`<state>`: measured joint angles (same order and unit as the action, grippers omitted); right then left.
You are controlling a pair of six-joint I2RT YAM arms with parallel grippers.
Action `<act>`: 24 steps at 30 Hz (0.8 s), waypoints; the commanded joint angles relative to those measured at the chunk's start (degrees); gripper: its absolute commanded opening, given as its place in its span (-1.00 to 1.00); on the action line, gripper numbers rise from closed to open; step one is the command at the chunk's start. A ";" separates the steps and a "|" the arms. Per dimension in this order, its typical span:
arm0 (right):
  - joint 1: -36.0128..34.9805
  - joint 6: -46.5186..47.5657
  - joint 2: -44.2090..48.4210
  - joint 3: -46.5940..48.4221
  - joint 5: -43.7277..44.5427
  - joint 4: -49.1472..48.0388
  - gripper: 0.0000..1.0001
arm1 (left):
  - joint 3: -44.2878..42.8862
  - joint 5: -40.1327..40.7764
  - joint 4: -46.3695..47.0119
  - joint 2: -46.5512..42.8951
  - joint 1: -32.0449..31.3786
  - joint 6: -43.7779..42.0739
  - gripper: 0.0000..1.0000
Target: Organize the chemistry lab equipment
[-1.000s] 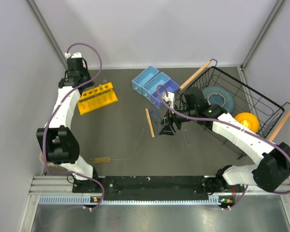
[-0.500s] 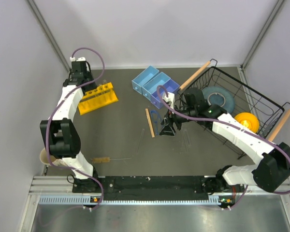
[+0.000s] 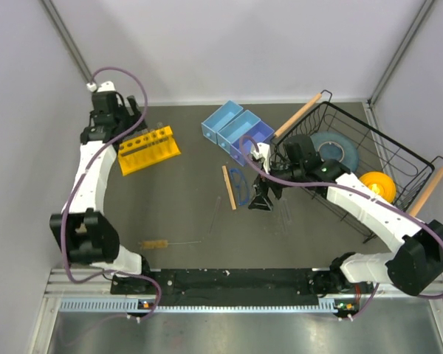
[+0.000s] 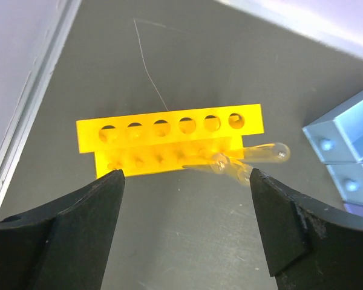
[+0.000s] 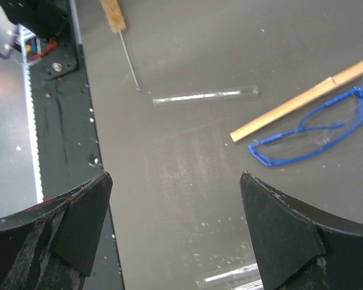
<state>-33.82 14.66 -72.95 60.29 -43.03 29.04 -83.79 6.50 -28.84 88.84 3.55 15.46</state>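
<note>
Left wrist view: glass tubes stand in the right part of the yellow rack (image 4: 169, 124), with their round ends sticking out. The left holes of the rack look empty. The left gripper (image 4: 186, 178) hangs above this place with its fingers wide apart and nothing between them. Two blue boxes (image 4: 351, 145) stand at the right edge of this view.

In the right wrist view I see another glass tube (image 5: 206, 95) lying flat, apart from the other things. The wooden stick (image 5: 299, 101) lies beside the safety glasses (image 5: 311, 130), and near one end they are almost touching. The brush (image 5: 114, 15) is at the top, its wire handle pointing toward that tube. More glass tubes (image 5: 230, 275) show at the bottom edge. The right gripper (image 5: 175, 178) is also spread wide and holds nothing.

From the top external view, the stick and the glasses lie in the middle of the counter, in front of the blue boxes. The right gripper is just to the right of the glasses. The brush lies near the arm bases, on the left side. The wire basket (image 3: 399, 151) stands at the right and holds the plate (image 3: 334, 147) and the yellow bowl (image 3: 377, 184).
</note>
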 commanded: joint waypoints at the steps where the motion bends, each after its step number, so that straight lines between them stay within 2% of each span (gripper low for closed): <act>1: 0.43 8.53 2.28 1.67 7.24 8.55 0.78 | 2.66 -2.10 -0.07 -12.52 2.42 2.20 0.88; 3: 0.43 9.86 3.16 0.01 11.81 10.68 0.80 | 5.90 -3.51 -0.34 -16.22 3.74 2.90 0.98; 4: 0.43 10.74 3.51 -0.87 13.04 11.73 0.87 | 7.40 -4.47 -0.08 -19.89 4.18 3.25 0.98; 7: 0.43 11.10 5.00 -4.21 17.09 13.85 0.92 | 13.29 -9.74 0.28 -26.59 6.02 5.01 0.98; 12: 0.08 10.14 3.26 -8.69 26.66 12.72 0.92 | 22.69 -19.31 -0.52 -35.55 6.47 7.56 0.98; 15: 0.07 7.85 1.06 -10.19 32.90 11.05 0.71 | 27.70 -25.38 0.53 -40.12 6.47 8.97 0.98; 16: 0.07 6.80 -0.43 -10.46 34.14 10.35 0.56 | 30.06 -31.14 2.45 -41.10 6.55 9.32 0.98; 18: 0.07 5.92 -1.67 -11.07 36.60 8.59 0.40 | 32.54 -35.84 4.92 -43.99 6.47 10.11 0.98; 19: 0.07 5.13 -2.89 -11.16 37.22 8.06 0.24 | 34.38 -39.25 6.67 -44.71 6.55 11.24 0.98; 24: 0.51 3.89 -5.71 -10.72 40.56 6.56 0.01 | 38.26 -42.45 8.18 -47.26 6.55 12.31 0.98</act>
<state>-33.82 20.69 -77.32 48.71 -7.22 39.24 -47.48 -28.36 -26.63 43.64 9.78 25.98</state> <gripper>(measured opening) 0.537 0.990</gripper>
